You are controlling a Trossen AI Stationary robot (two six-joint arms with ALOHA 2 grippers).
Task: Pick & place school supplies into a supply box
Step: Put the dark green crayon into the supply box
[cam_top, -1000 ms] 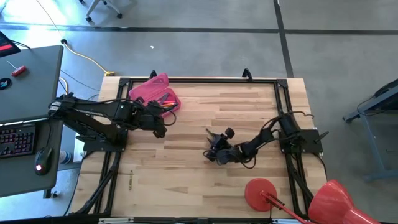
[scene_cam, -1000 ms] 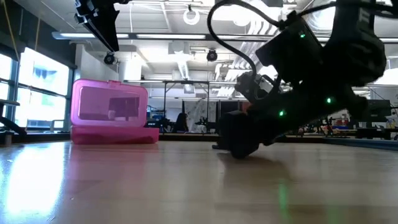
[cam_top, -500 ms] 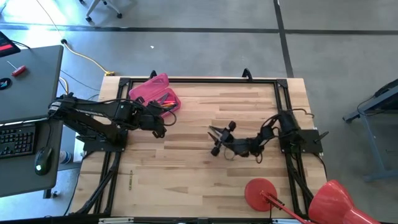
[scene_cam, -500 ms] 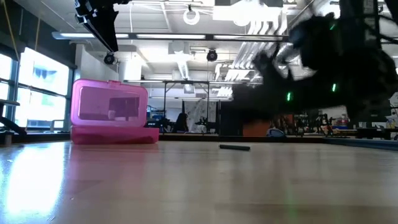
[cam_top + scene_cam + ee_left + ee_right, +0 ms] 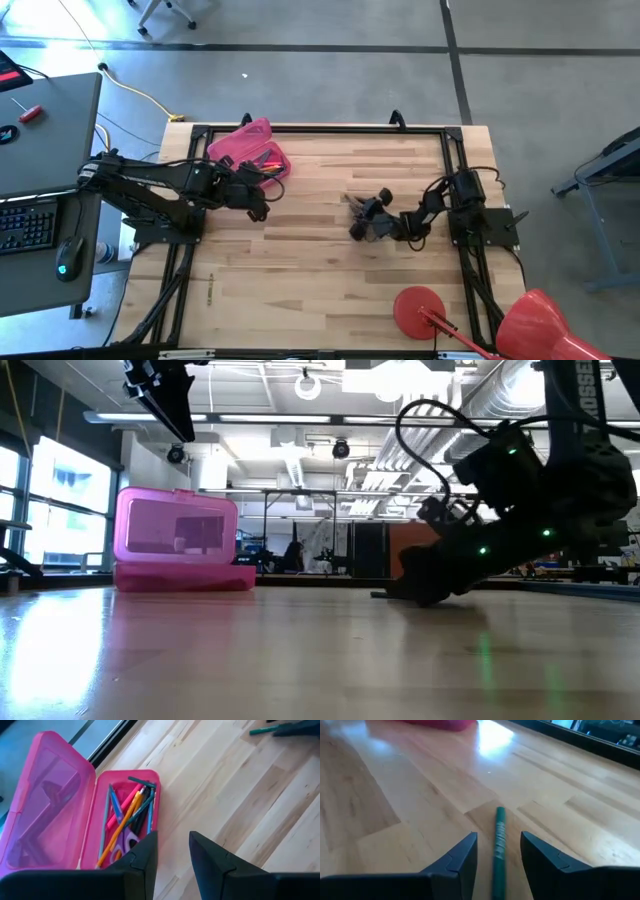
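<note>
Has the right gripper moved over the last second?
Yes. In the high view the right gripper has shifted toward the table's far edge and its own base, and now straddles the green pen with fingers open.

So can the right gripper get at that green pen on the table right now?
Probably yes: the right gripper is open and low over the table, the green pen lies between its fingers, and nothing blocks it.

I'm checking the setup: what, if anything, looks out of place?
One green pen lies loose on the table, between the open fingers of the right tool, while the other supplies sit in the pink box. The left tool hangs near the box.
</note>
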